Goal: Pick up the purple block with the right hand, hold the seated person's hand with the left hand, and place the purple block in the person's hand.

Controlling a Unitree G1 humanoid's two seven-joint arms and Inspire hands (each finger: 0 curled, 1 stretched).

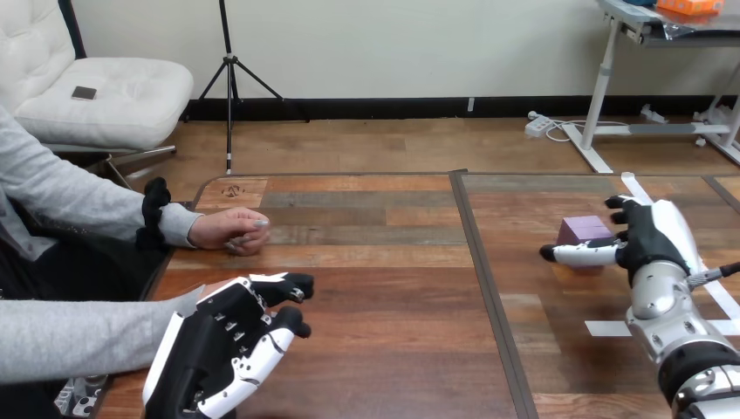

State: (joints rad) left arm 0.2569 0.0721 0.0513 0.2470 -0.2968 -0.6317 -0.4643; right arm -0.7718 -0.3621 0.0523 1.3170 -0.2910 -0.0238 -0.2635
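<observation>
The purple block (583, 230) is at the right of the table, resting on the wood. My right hand (650, 237) is open around it, thumb across its near face and fingers curled at its far right side. My left hand (222, 345) is raised at the front left, lying over the end of the person's grey sleeve (96, 336); the person's hand there is hidden beneath it. The person's other hand (231, 231) rests as a loose fist on the table's far left.
A dark seam (484, 279) runs down the wooden table's middle. White tape strips (611, 328) lie on the right part near my right forearm. Bare wood lies between my two hands.
</observation>
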